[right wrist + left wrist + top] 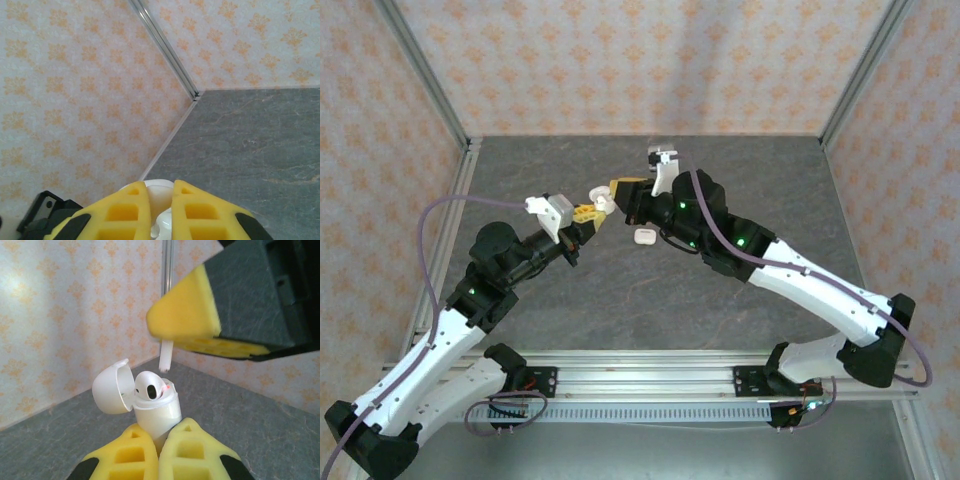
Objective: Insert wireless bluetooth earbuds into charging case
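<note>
R gripper (159,195) is clamped on an earbud (166,356), stem down, just above the open charging case (156,412), which the L gripper (160,440) pinches. Risk: the stem hangs close to the seated earbud (150,387). If not lined up w/ the free socket, it may jam or slip out.

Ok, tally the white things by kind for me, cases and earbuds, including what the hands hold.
Charging cases: 2, the open case in the left hand, the second case on the table.
Earbuds: 2, the seated earbud in the open case, the held earbud in the right hand.
Total: 4.
</note>
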Robot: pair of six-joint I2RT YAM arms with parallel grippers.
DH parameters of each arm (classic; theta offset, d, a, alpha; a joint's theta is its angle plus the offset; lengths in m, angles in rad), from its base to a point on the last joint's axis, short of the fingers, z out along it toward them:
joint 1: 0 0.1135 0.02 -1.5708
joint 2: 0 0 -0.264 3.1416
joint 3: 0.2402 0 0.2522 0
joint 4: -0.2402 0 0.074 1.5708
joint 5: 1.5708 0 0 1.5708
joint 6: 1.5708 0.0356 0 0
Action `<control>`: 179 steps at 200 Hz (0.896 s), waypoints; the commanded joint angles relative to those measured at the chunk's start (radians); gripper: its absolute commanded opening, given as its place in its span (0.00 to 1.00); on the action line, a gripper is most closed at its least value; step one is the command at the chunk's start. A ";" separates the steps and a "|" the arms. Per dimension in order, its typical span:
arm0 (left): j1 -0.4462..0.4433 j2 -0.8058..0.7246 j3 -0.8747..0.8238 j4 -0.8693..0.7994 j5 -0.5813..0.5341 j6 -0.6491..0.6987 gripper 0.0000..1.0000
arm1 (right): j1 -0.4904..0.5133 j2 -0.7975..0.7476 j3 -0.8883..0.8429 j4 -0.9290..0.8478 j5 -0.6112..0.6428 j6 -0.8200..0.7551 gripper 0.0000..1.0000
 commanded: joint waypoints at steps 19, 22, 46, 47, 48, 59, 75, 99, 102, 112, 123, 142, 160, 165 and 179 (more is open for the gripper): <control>-0.014 -0.010 0.036 0.043 -0.014 -0.010 0.00 | 0.008 0.009 -0.013 0.038 -0.012 -0.031 0.13; -0.014 -0.010 0.036 0.042 -0.014 -0.010 0.00 | 0.008 0.010 -0.013 0.038 -0.014 -0.032 0.13; -0.017 -0.006 0.037 0.041 -0.015 -0.009 0.00 | 0.008 0.013 -0.013 0.037 -0.027 -0.035 0.13; -0.016 -0.006 0.037 0.041 -0.015 -0.009 0.00 | 0.008 0.013 -0.013 0.038 -0.028 -0.034 0.13; -0.016 -0.006 0.038 0.041 -0.015 -0.009 0.00 | 0.008 0.013 -0.013 0.036 -0.028 -0.034 0.13; -0.017 -0.007 0.037 0.040 -0.018 -0.009 0.00 | 0.008 0.015 -0.014 0.034 -0.038 -0.035 0.13; -0.018 -0.005 0.036 0.041 -0.020 -0.009 0.00 | 0.009 0.015 -0.013 0.028 -0.051 -0.033 0.13; -0.018 -0.005 0.038 0.040 -0.022 -0.008 0.00 | 0.011 0.018 -0.008 0.009 -0.071 -0.037 0.13; -0.018 -0.004 0.039 0.039 -0.022 -0.008 0.00 | 0.011 0.018 -0.008 0.004 -0.073 -0.037 0.13; -0.019 -0.003 0.038 0.038 -0.025 -0.007 0.00 | 0.011 0.017 -0.004 -0.007 -0.081 -0.041 0.13; -0.019 -0.003 0.039 0.037 -0.026 -0.006 0.00 | 0.011 0.016 0.001 -0.021 -0.091 -0.044 0.13; -0.019 -0.004 0.036 0.037 -0.026 -0.007 0.00 | 0.011 0.019 0.016 -0.048 -0.110 -0.045 0.13; -0.020 0.000 0.038 0.038 -0.022 -0.008 0.00 | 0.011 0.033 0.038 -0.084 -0.119 -0.045 0.13; -0.020 0.001 0.038 0.038 -0.020 -0.008 0.00 | 0.011 0.038 0.048 -0.102 -0.117 -0.045 0.13; -0.020 0.001 0.039 0.035 -0.018 -0.008 0.00 | 0.011 0.057 0.084 -0.165 -0.092 -0.040 0.13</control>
